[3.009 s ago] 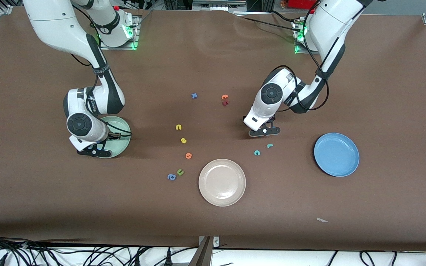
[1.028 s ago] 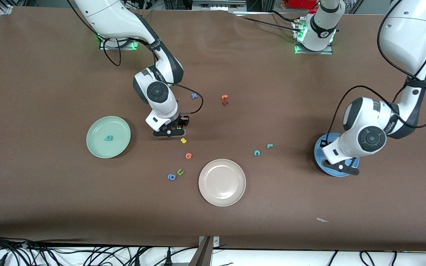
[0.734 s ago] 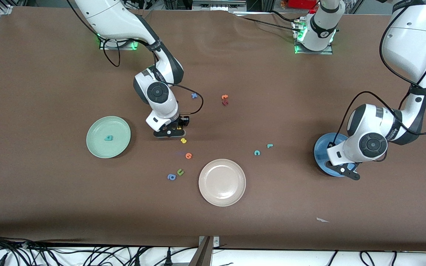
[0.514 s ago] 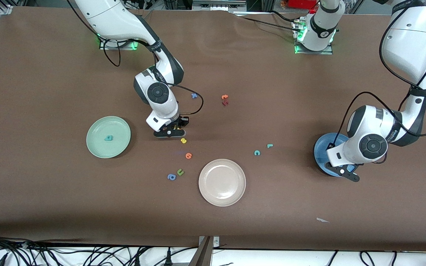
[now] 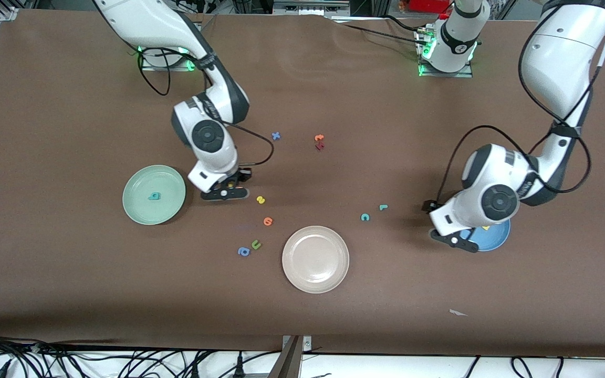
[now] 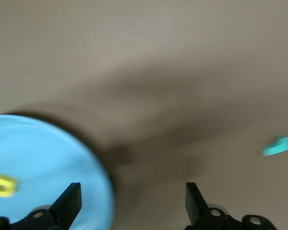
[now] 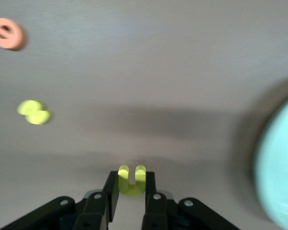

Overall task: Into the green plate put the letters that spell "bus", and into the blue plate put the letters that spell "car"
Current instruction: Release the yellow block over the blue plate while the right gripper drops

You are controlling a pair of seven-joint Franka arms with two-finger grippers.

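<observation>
The right gripper (image 7: 131, 194) is pinched shut on the yellow "u" (image 7: 131, 180), a small foam horseshoe with its two prongs sticking out past the fingertips. It hangs over the bare table between the green plate (image 5: 145, 207) and the yellow "s" (image 5: 261, 199), which lies just beside it toward the left arm's end. The teal "b" (image 5: 154, 196) already sits in that pale mint plate, close to the gripper on its own arm's side. An orange letter (image 5: 268, 221) lies a little nearer the front camera than the "s". The left gripper (image 6: 133, 203) stands wide open and holds nothing, poised over the rim of the blue plate (image 5: 497, 239) at the edge facing the right arm. The yellow "a" (image 6: 3, 186) rests in that bright blue plate, just beside one of the open fingers. The teal "r" (image 5: 383, 207) and teal "c" (image 5: 365, 217) lie on the table close together, near the left gripper toward the table's middle.
</observation>
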